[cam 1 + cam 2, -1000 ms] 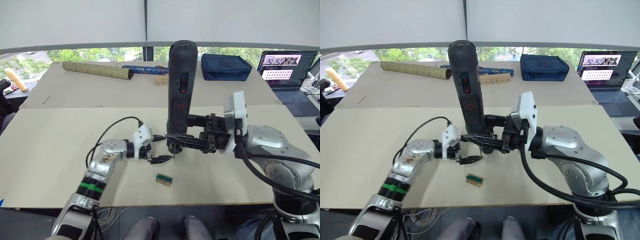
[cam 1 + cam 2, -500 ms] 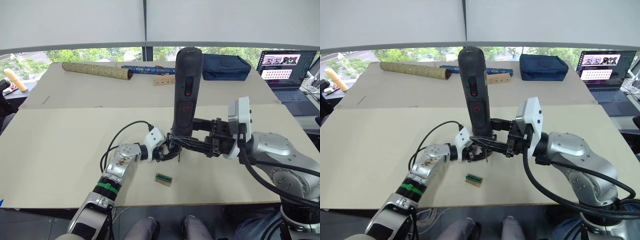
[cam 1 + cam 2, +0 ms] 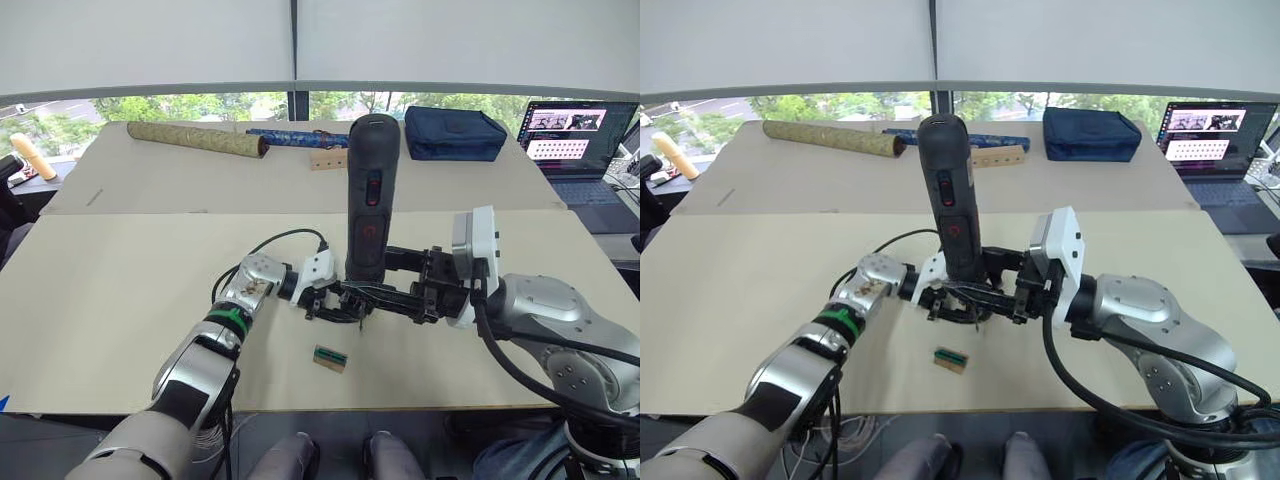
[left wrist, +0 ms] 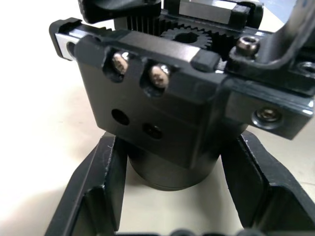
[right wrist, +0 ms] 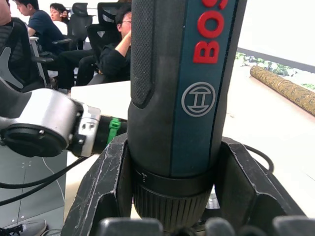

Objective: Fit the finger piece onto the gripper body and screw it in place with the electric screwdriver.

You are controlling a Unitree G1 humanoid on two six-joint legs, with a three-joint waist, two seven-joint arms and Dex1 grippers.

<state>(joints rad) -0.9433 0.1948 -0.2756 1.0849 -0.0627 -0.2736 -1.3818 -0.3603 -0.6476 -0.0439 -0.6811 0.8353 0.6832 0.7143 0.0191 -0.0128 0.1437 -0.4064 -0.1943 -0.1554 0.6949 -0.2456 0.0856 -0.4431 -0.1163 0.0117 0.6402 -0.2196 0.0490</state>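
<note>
The electric screwdriver (image 3: pixel 369 205), a thick dark cylinder with red buttons, stands upright at the table's middle. My right gripper (image 3: pixel 352 294) is shut on its lower end, with a finger on each side of its collar (image 5: pixel 172 196). Directly under it is the gripper body (image 4: pixel 162 103), a black block with gear teeth and screws. My left gripper (image 3: pixel 325 301) is half open around its round base, and my left fingers (image 4: pixel 101 191) are on either side of that base. The bit's tip and the finger piece are hidden among the black parts.
A small green-and-tan block (image 3: pixel 329 358) lies near the front edge. At the back lie a patterned roll (image 3: pixel 195 139), a blue tube (image 3: pixel 290 136), a wooden block (image 3: pixel 322 160) and a navy pouch (image 3: pixel 452 133). A laptop (image 3: pixel 572 135) sits far right. Seated people (image 5: pixel 106 54) show behind.
My left gripper has come in from the left and closed in under the screwdriver. The screwdriver has come down a little and stands straighter.
</note>
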